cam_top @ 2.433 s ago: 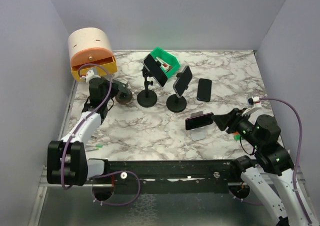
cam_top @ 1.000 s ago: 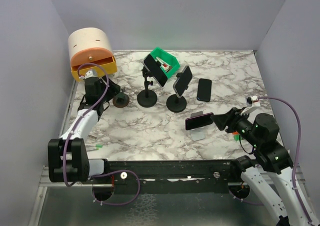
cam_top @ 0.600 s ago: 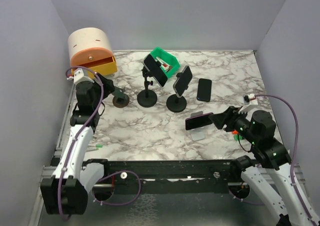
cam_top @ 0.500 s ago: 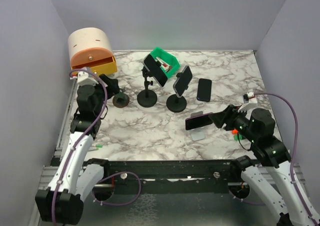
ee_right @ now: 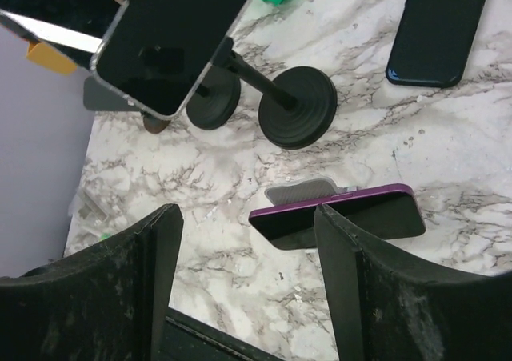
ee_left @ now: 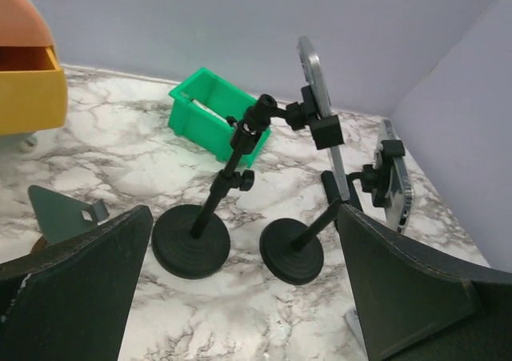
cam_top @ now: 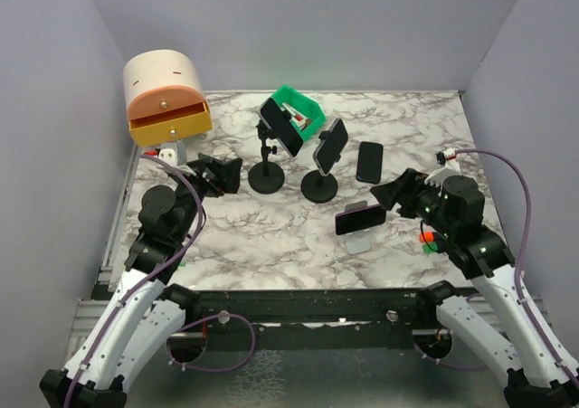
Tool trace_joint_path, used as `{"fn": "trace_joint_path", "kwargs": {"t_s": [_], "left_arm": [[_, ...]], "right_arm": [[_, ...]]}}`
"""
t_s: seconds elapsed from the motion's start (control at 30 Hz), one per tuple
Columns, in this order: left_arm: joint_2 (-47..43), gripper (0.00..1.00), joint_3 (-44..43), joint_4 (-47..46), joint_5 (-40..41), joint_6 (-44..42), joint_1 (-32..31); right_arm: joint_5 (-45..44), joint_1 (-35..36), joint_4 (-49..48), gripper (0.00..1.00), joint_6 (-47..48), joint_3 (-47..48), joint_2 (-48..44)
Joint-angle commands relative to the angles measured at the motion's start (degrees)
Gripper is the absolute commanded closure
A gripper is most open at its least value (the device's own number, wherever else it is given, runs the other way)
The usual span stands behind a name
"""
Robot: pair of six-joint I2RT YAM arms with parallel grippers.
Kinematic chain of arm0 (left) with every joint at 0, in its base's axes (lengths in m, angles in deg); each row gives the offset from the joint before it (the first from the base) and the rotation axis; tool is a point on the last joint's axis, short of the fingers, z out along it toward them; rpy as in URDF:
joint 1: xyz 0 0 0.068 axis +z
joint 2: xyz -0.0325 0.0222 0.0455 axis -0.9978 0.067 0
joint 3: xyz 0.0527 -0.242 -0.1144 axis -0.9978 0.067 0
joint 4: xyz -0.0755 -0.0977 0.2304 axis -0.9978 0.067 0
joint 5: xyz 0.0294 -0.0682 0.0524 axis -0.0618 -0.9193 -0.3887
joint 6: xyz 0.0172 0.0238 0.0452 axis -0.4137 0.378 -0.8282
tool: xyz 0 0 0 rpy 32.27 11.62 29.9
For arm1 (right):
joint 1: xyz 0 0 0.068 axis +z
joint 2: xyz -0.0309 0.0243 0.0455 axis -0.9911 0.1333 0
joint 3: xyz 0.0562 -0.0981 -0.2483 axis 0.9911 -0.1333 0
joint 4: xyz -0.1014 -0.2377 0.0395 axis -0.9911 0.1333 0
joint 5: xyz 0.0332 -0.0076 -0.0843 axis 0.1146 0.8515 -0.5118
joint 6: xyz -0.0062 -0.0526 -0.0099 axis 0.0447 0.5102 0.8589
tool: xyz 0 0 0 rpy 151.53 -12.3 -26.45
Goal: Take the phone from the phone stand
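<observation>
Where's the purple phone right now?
In the top view, the purple phone is right of centre toward the near edge, propped on a low grey stand. It is in front of the nearer black stand base and just left of the right hand.

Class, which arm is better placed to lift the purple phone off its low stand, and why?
Probably right. The right gripper is open beside the purple phone, which its wrist view shows mostly beyond the right finger's tip. The left gripper sits across the table, facing the tall stands.
</observation>
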Motion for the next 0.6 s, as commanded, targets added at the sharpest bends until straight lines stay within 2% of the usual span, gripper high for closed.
{"fn": "trace_joint_path", "kwargs": {"t_s": [0.0,0.1,0.3,0.43,0.57], "left_arm": [[-3.01,0.01,3.94,-5.33,0.26,4.22,-3.36],[-4.04,0.01,5.58,-6.35,-6.93,4.63,-4.58],[-5.19,0.01,7.73,-3.88,-28.37,3.62,-5.24],[-3.88,0.01,8.59,-4.07,-34.89,5.31,-5.74],[3.26,0.03,9.02,-5.67,-41.39,8.64,-7.08]], "right_arm": [[-6.79,0.45,-4.06,0.27,-8.4,-5.21,0.1],[-8.7,0.45,-6.95,0.3,-7.96,-9.73,-4.92],[-6.67,0.45,-7.19,0.33,-2.15,-13.94,-15.61],[-6.36,0.45,-6.85,0.33,-2.1,-14.78,-18.68],[-4.67,0.45,-5.06,0.34,-1.08,-13.67,-18.47]]}}
